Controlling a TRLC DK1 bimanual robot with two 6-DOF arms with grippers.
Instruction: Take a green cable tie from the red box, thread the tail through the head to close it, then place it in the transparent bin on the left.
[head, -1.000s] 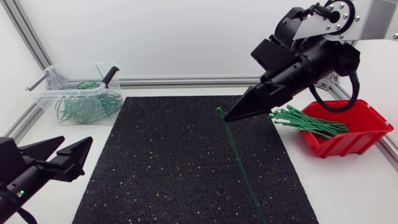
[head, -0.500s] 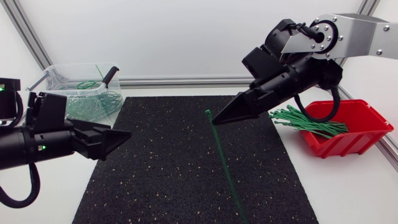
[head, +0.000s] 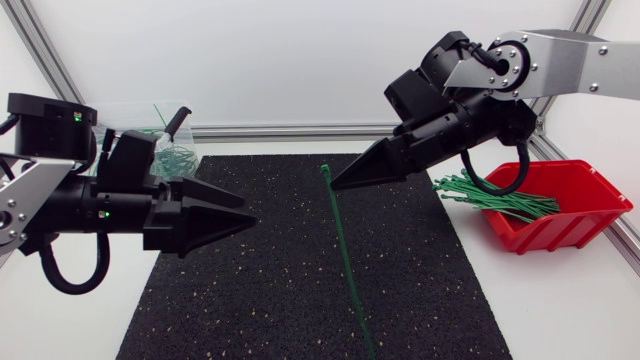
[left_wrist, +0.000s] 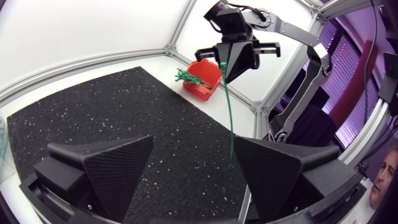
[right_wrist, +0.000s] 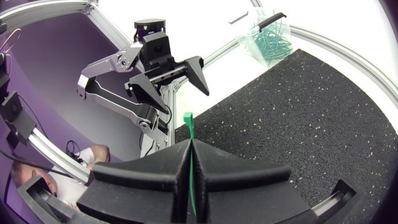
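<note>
While the right gripper (head: 335, 185) keeps its jaws pinched on the upper end of the green cable tie (head: 346, 260), it has carried the strip a little left, to over the middle of the mat (head: 270, 300), tail slanting nearward. The left gripper (head: 250, 212), jaws spread, has swung in from the near-left corner to face it, so threading can likely start. The transparent bin (head: 186, 150) waits far left.

Silver-grey links (head: 570, 55), matte black claws (head: 338, 182)
</note>
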